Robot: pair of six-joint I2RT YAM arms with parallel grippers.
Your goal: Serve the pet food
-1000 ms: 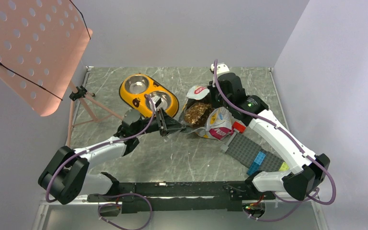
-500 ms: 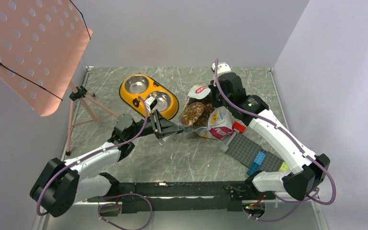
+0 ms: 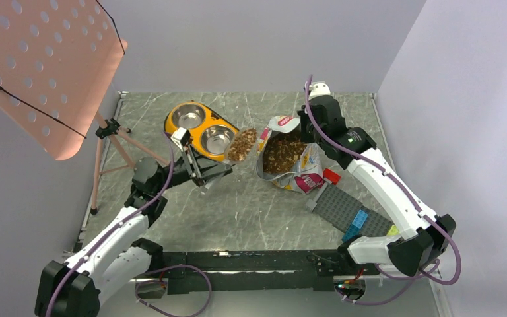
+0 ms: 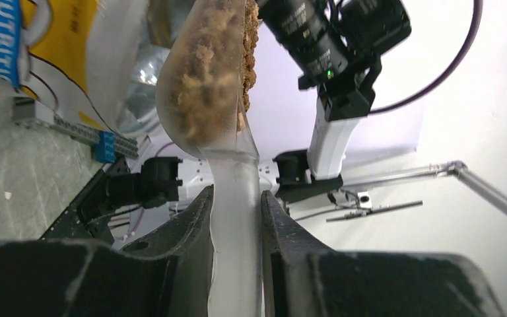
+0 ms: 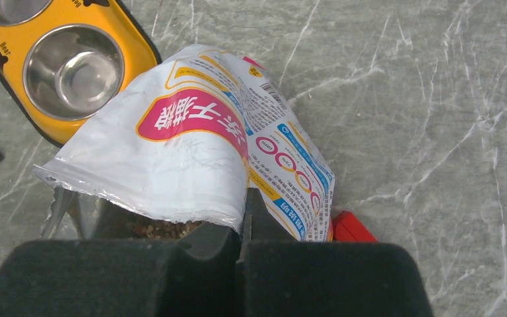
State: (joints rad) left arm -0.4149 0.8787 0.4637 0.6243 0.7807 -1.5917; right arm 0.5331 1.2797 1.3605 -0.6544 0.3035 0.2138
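Clamping 1 scoop (image 4: 234,198) of kibble (image 3: 241,144) w/ L fingers (image 4: 188,224) – R fingers (image 5: 204,247) pinch 1 bag (image 5: 198,152) – 2 cups (image 3: 189,117) nearby.

Left arm (image 3: 115,228) stretches forward, left gripper (image 4: 236,198) clamped partway; right arm (image 3: 383,178) reaches far, right gripper (image 5: 244,206) seemingly pinched shut.

Top view taken from above and behind; whole table (image 3: 251,205) covered. Left wrist view aimed along left gripper (image 4: 236,198), close on scoop (image 4: 204,99). Right wrist view pointed down, close on bag (image 5: 198,152); bag, yellow bowl (image 5: 138,59) shared with top view.
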